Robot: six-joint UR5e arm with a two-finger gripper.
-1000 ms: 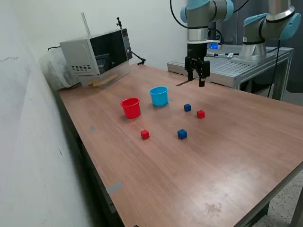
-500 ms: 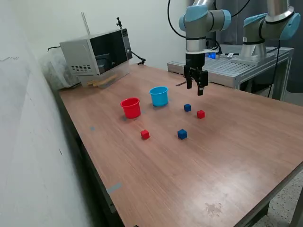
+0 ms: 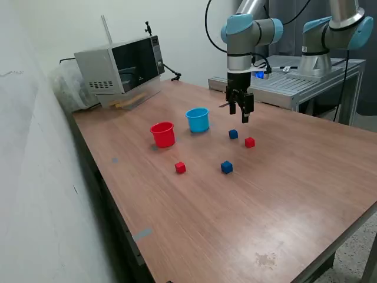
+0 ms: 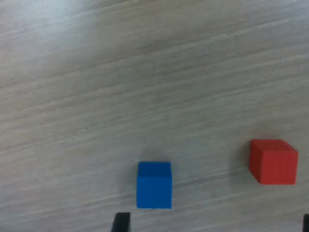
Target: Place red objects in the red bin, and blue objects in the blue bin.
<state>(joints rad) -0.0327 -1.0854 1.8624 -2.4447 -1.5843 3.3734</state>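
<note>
- we see our pincer point(image 3: 242, 114) hanging with fingers apart, empty, above a blue cube point(image 3: 233, 134) and a red cube point(image 3: 250, 142).
- another red cube point(image 3: 180, 168) and another blue cube point(image 3: 227, 167) sit nearer on the desk point(image 3: 283, 194).
- red cup point(image 3: 163, 134) and blue cup point(image 3: 198, 119) stand side by side.

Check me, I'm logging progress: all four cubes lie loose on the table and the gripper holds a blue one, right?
Not quite. The gripper holds nothing: the exterior view shows it hanging above the table, and no cube is between its fingers. All four cubes lie loose there.
</note>
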